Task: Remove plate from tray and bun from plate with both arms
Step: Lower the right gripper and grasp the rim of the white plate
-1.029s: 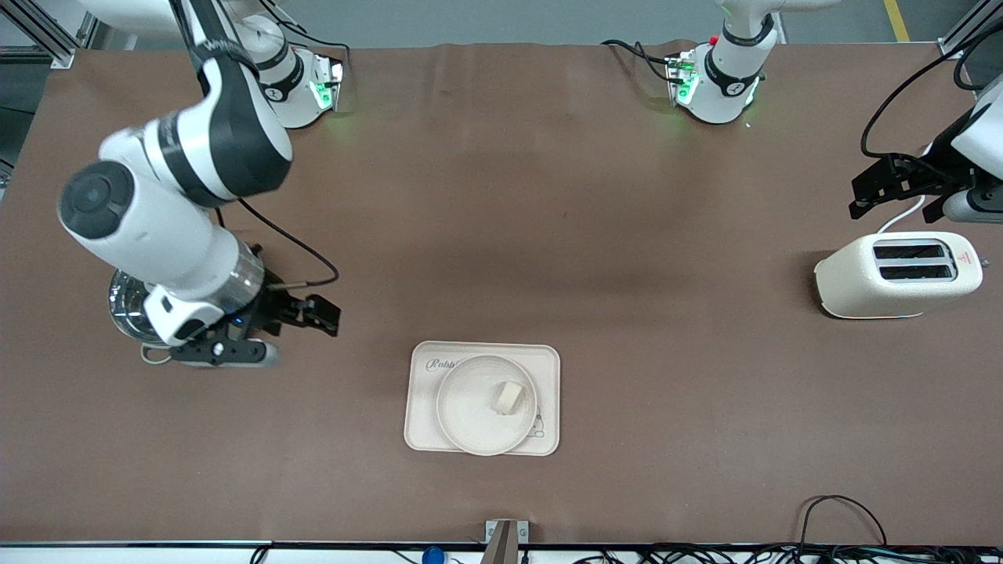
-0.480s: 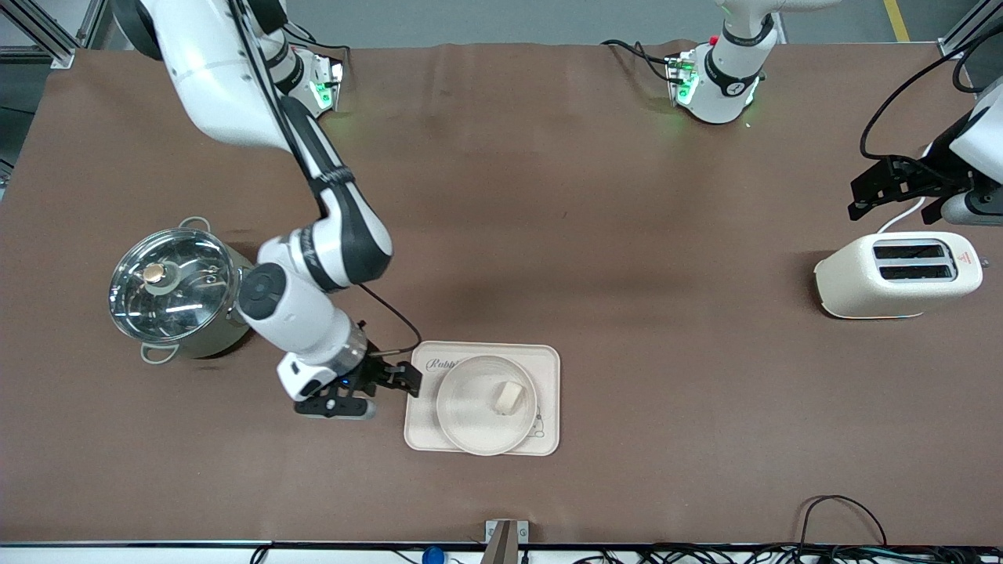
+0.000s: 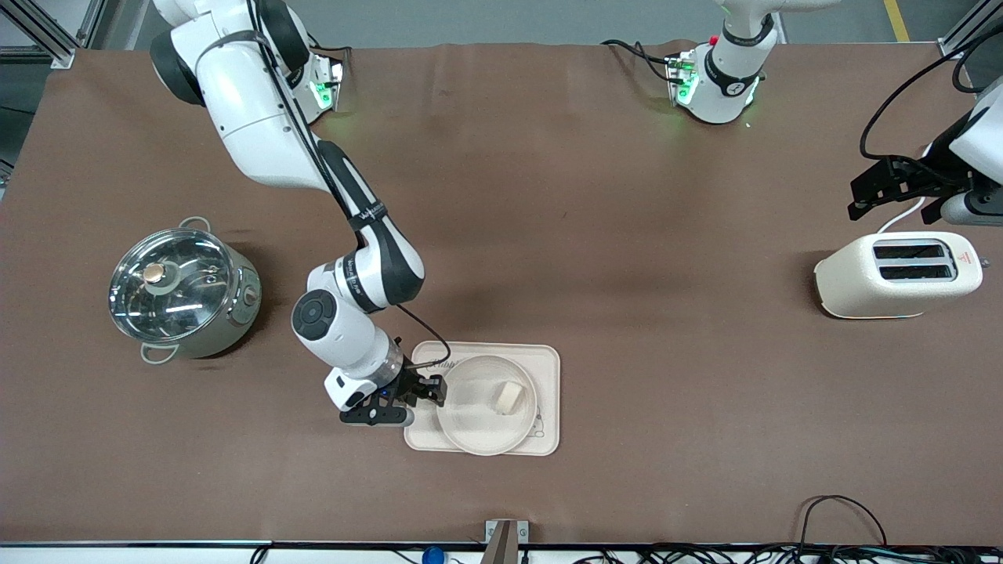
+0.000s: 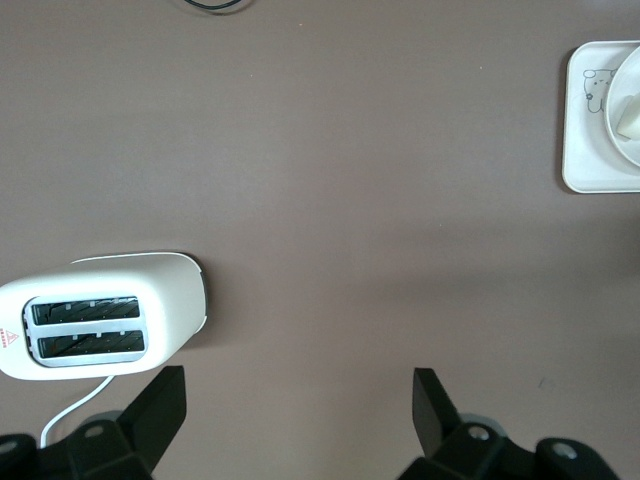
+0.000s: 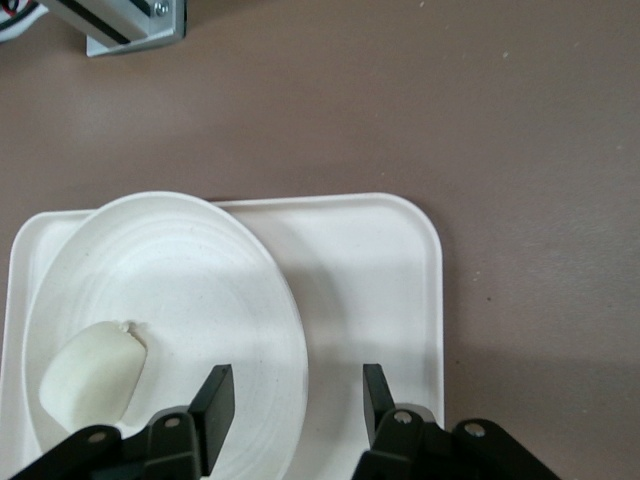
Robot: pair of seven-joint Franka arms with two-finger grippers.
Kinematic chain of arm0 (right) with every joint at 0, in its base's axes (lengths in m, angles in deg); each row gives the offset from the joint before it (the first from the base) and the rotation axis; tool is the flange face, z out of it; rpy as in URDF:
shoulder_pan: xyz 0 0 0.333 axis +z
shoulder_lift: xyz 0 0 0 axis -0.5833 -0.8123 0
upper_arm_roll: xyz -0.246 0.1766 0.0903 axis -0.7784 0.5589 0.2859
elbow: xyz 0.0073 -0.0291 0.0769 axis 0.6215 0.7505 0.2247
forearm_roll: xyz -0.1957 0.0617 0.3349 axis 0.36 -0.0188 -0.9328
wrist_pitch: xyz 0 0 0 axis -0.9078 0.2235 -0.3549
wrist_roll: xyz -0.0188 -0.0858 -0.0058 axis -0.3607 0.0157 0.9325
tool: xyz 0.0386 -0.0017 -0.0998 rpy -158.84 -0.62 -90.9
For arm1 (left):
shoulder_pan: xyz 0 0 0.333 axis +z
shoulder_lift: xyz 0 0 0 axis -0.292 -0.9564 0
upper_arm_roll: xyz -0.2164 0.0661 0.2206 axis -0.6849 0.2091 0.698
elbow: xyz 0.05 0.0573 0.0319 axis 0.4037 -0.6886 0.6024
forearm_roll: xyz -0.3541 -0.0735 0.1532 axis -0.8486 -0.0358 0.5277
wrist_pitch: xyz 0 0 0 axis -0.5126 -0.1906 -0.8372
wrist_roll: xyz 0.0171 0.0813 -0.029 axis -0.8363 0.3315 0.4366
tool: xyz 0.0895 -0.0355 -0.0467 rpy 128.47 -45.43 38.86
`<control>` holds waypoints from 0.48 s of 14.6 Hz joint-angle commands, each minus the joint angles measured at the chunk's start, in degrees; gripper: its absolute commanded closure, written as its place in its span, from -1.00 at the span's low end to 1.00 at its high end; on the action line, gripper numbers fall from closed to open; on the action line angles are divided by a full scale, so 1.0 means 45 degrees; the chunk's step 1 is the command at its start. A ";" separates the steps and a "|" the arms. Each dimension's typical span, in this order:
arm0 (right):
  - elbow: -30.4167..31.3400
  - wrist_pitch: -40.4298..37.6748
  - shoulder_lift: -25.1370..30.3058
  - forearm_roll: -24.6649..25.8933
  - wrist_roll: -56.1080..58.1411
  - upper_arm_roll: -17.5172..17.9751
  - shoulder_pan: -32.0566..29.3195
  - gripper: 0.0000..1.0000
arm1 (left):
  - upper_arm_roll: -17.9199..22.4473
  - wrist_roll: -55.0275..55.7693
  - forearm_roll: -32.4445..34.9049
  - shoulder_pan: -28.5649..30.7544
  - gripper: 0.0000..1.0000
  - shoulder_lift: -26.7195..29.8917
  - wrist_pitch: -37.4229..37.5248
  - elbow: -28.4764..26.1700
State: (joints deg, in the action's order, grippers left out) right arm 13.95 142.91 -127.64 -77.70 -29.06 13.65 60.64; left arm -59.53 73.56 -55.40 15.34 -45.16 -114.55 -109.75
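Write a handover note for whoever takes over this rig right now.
Right pincer: open, fingers astride the plate rim at the tray end toward the right arm; nothing gripped yet.
Left pincer: open, waiting above the toaster.
Plate sits on the tray; bun lies on the plate.
Done: nothing removed.
Left: lift plate off tray, then take bun off plate.

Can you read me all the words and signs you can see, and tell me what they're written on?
Cursive word, mostly hidden by the right gripper: on the cream rectangular tray, too covered to read.
Small bunny drawing, no words: on the tray's corner.
Red warning triangle: on top of the cream two-slot toaster, beside the slots.
Lettering on the right arm's black band: too small to read.
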 commanded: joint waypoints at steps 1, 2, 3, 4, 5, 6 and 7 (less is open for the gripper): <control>-0.0338 0.0079 -0.0386 -0.0241 0.0366 0.0235 -0.0040 -0.16 | -0.0043 0.0042 0.0210 -0.0046 -1.00 -0.0049 0.0234 0.0210; -0.0338 0.0254 -0.0522 -0.0241 0.0366 0.0274 -0.0039 -0.12 | -0.0043 0.0042 0.0229 -0.0046 -1.00 -0.0049 0.0234 0.0210; -0.0338 0.0314 -0.0640 -0.0241 0.0385 0.0313 -0.0059 -0.10 | -0.0043 0.0081 0.0229 -0.0046 -1.00 -0.0049 0.0234 0.0210; -0.0358 0.0334 -0.0757 -0.0241 0.0444 0.0313 -0.0040 -0.05 | -0.0043 0.0101 0.0229 -0.0046 -1.00 -0.0049 0.0234 0.0210; -0.0358 0.0334 -0.0835 -0.0222 0.0463 0.0313 -0.0039 0.00 | -0.0043 0.0101 0.0210 -0.0046 -1.00 -0.0049 0.0234 0.0210; -0.0358 0.0334 -0.0875 -0.0241 0.0464 0.0313 -0.0059 0.07 | -0.0043 0.0101 0.0210 -0.0046 -1.00 -0.0049 0.0234 0.0210; -0.0377 0.0334 -0.0914 -0.0222 0.0522 0.0313 -0.0098 0.15 | -0.0043 0.0081 0.0210 -0.0026 -1.00 -0.0049 0.0234 0.0210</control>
State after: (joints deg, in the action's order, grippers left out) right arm 13.74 144.20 -130.67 -77.71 -28.26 14.51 60.72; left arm -59.55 73.61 -55.40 15.29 -45.16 -114.53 -109.75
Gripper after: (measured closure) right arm 0.476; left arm 0.000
